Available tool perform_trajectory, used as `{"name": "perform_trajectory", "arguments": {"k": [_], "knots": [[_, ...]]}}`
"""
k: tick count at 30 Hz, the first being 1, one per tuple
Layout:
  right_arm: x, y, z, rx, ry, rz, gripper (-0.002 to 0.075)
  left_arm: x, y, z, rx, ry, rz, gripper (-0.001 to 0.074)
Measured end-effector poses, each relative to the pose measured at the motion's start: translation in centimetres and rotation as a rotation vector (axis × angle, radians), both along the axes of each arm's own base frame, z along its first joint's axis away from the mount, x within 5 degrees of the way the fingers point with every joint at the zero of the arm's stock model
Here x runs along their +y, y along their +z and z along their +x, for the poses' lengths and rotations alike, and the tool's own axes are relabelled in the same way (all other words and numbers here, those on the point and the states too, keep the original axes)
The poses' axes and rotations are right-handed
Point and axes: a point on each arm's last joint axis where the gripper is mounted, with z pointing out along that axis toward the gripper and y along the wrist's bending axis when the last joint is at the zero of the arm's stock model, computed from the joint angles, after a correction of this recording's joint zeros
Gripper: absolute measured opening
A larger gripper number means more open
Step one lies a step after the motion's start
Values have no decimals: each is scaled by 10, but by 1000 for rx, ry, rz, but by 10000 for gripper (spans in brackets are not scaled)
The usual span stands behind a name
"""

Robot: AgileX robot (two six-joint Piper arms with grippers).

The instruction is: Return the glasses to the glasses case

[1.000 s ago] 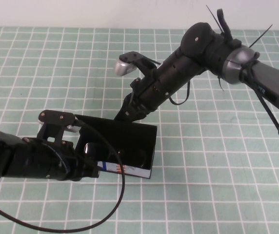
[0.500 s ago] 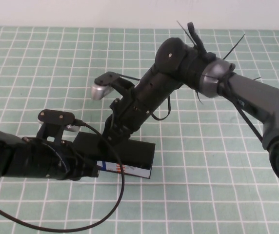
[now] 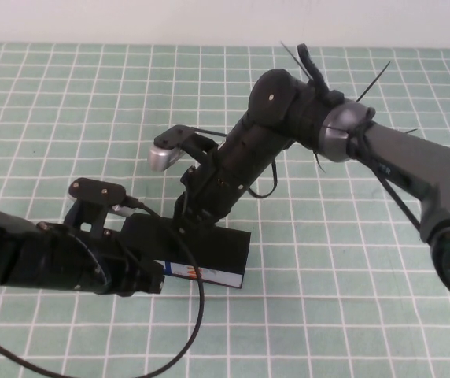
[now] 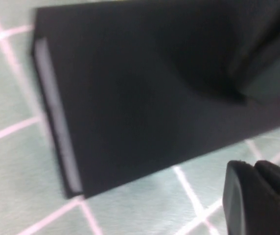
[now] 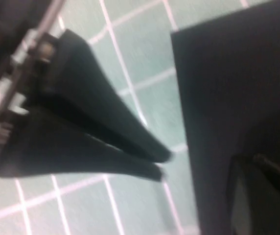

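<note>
- Since a second ago the right arm has swung down and leftward, and the case (image 3: 209,250) lid, then standing open, now lies flat and closed
- Right gripper (image 3: 187,219) presses down on the rear part of the lid, near the case's left half, in the high view
- Right wrist view shows the left gripper's two fingers (image 5: 130,147) tapering together, tips almost touching with nothing between them; they sit just beside the case edge (image 5: 218,98)
- Left gripper (image 3: 153,277) lies low at the case's left front corner, its arm stretching in from the left edge of the table (image 3: 351,315)
- The left gripper's fingers are nearly closed; the left wrist view shows two dark fingertips side by side near the case's flat black top (image 4: 145,93), apart from it
- Case rests on the green checked table, about mid-table, long side facing the robot, white printed front strip (image 3: 201,274) visible below the lid
- Glasses are not visible in any view; with the lid shut, whether they are inside cannot be told
- A black cable (image 3: 189,331) loops from the left arm across the table in front of the case
</note>
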Motion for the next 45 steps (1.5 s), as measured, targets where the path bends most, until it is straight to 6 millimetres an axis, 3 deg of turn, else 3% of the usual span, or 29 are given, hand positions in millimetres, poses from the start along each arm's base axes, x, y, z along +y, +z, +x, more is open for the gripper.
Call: {"name": "perform_trajectory", "arguments": {"k": [2, 5, 11, 16, 20, 24, 29, 33, 39, 45], "knots": [[-4, 9, 0, -42, 10, -23, -12, 0, 5, -3, -18, -33, -3, -2], [-11, 38, -4, -132, 16, -42, -12, 1, 23, -8, -85, -70, -9, -1], [-33, 137, -34, -284, -45, 41, -12, -1, 87, -33, -329, -335, -36, -2], [-59, 212, -72, -416, -59, 137, -12, 0, 129, -73, -390, -694, -56, -2], [-81, 260, -109, -512, -62, 211, -12, 11, 132, -93, -266, -845, 32, -1], [-104, 288, -147, -555, -60, 265, -12, 32, 121, -81, -163, -680, 293, -2], [-130, 288, -184, -565, -67, 240, -11, 66, 127, -50, -211, -281, 396, -1], [-155, 263, -201, -553, -152, 96, -11, 91, 158, -47, -323, -112, 331, -1], [-190, 228, -216, -693, -398, 34, -12, 102, 211, -84, -606, 12, 203, -2], [-226, 191, -242, -920, -613, 194, -12, 95, 233, -131, -759, 21, 166, -2]]}}
